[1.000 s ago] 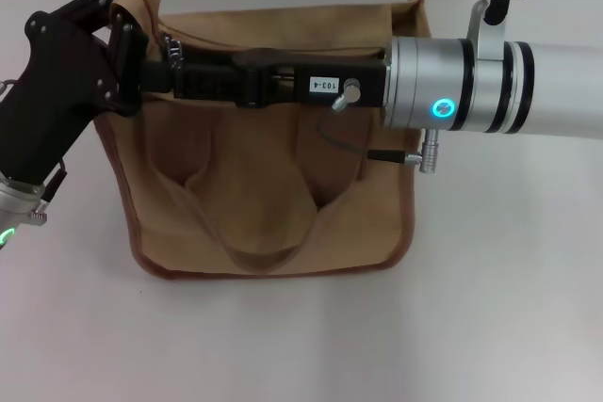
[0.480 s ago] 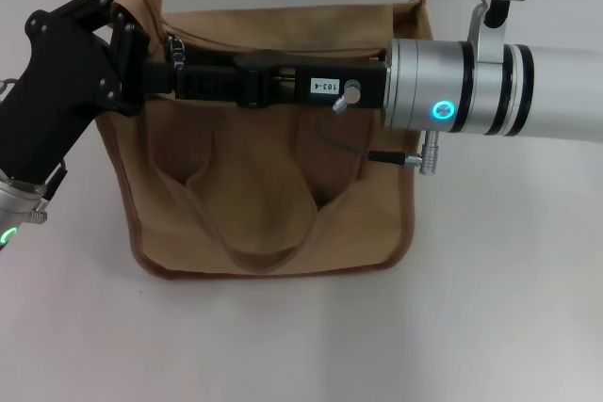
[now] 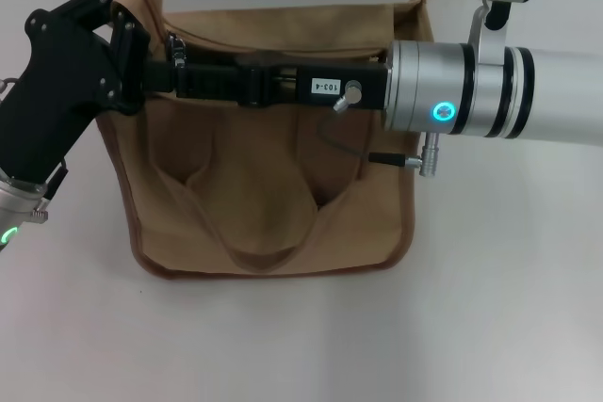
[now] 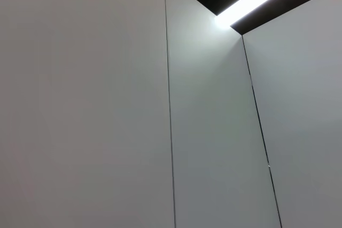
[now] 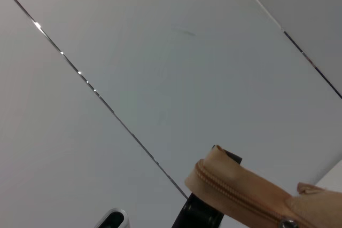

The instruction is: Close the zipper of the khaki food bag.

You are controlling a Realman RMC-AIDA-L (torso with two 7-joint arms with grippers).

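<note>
With the left gripper [image 3: 132, 49] clamped on the bag [image 3: 273, 204]'s left top corner and the right gripper [image 3: 174, 77], jaws open, at the zipper [image 5: 240, 196] beside it, a slipped pull tab would stall closing.

One khaki food bag [image 3: 273, 185]; one zipper [image 5: 240, 191]; two claws: left claw [image 3: 127, 49], right claw [image 3: 174, 77].

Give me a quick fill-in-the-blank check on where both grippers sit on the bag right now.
1. The left gripper grips the khaki food bag at its ____ top corner.
2. The right gripper reaches across the bag's ____ edge.
3. The silver pull tab of the zipper sits near the ____ gripper's fingers.
4. The bag stands on a ____ table.

Missing words: left; top; left; white
</note>
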